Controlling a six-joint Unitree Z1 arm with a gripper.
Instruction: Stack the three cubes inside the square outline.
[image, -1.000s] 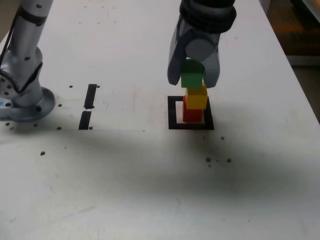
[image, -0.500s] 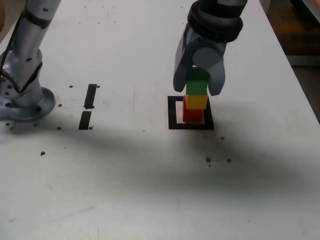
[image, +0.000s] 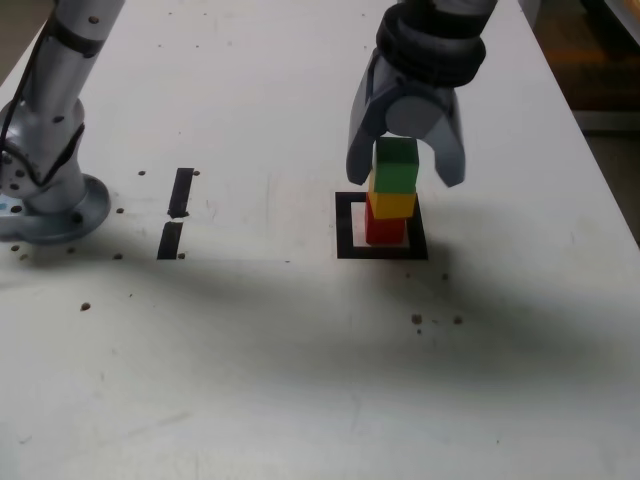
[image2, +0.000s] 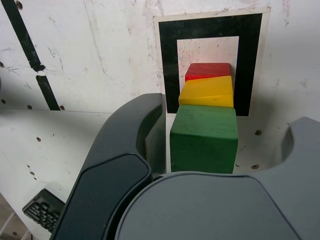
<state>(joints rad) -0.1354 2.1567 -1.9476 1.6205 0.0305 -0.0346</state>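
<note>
Green cube (image: 397, 164) tops the stack between the spread tool (image: 405, 170) jaws.

Green cube (image: 397, 165) tops yellow (image: 392, 203), red (image: 384, 229), inside outline (image: 345, 225).

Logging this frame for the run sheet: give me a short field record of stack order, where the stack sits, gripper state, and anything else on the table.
stack order: red cube at the bottom, yellow cube in the middle, green cube on top
stack place: inside the square outline
alignment: yellow cube looks twisted against the other two
gripper: open, jaws either side of the green cube, a gap visible on each side
other items: two black strips, arm base at the exterior view's left
</note>
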